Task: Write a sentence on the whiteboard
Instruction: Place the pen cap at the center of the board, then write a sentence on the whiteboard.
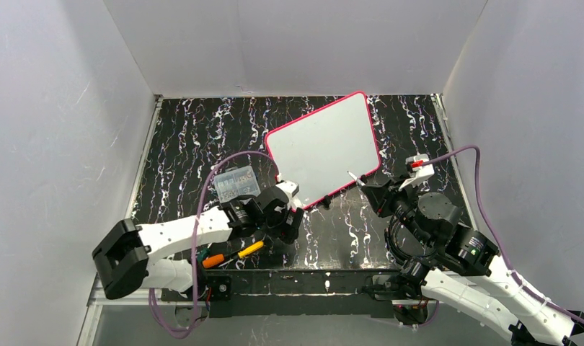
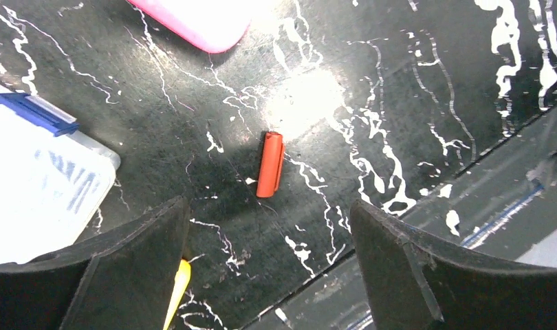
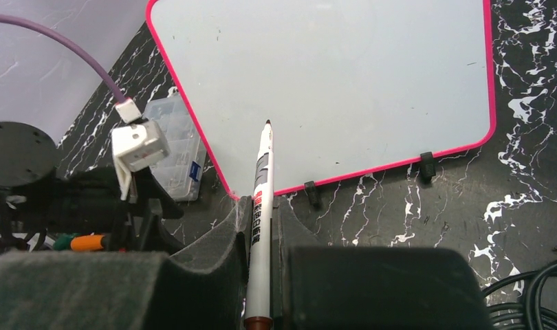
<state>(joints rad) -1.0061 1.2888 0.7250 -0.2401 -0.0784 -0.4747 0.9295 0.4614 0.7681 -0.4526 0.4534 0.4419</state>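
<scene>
Clear organizer box sits left on the black marbled table. Left gripper hangs just beside it, jaws spread wide and holding nothing. An orange-red cap lies loose below the gap. Whiteboard lies flat mid-table, skewed. At its near right edge, right gripper is clamped on a marker. The bare tip is over the board; contact unclear.

A black tabletop veined with white sits enclosed by plain white walls behind it and at both its sides; glare brightens its surface.
</scene>
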